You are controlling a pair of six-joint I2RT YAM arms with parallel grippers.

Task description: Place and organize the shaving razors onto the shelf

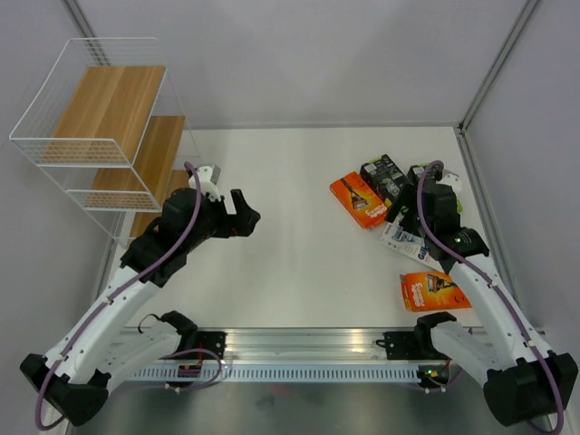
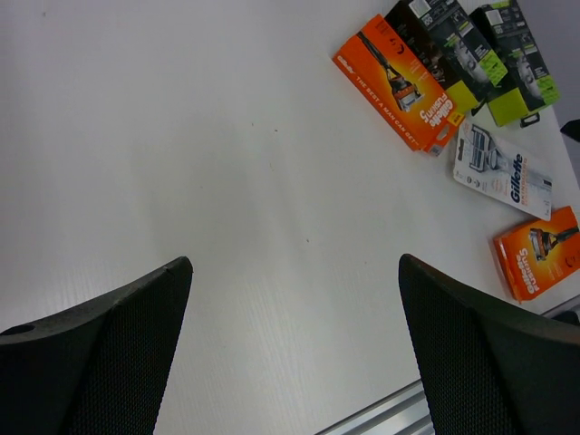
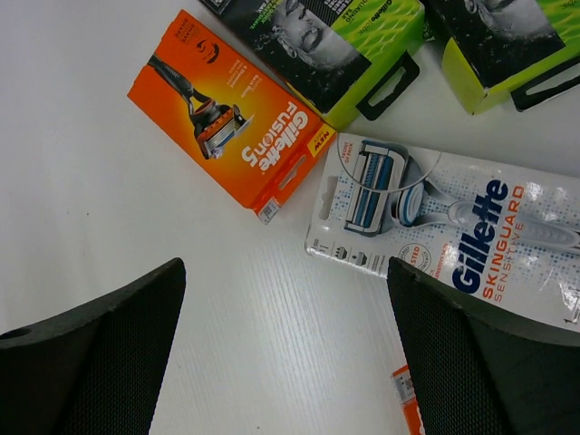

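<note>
Razor packs aren't in anybody's jaws yet. The right gripper (image 3: 285, 269) has its jaws wide apart and empty, hanging over the table (image 1: 290, 272) with the white-blue pack (image 3: 444, 240) just under its right finger and one orange box (image 3: 231, 122) a bit further out to the left. My guess is it's lining up on one of those two, though I honestly can't tell how high off the surface it sits.

Beyond those, the two black boxes (image 3: 326, 36) with lime tops lie at the far end of the cluster. The second orange box (image 1: 433, 292) sits apart, nearer the arm's base. So all five are flat on the right side.

The left gripper (image 2: 294, 261) is also spread open with nothing in it, parked close to the shelf (image 1: 109, 118) at the far left. Looks like it's waiting for a handoff, since the packs are well apart from the shelf and its boards are bare.
</note>
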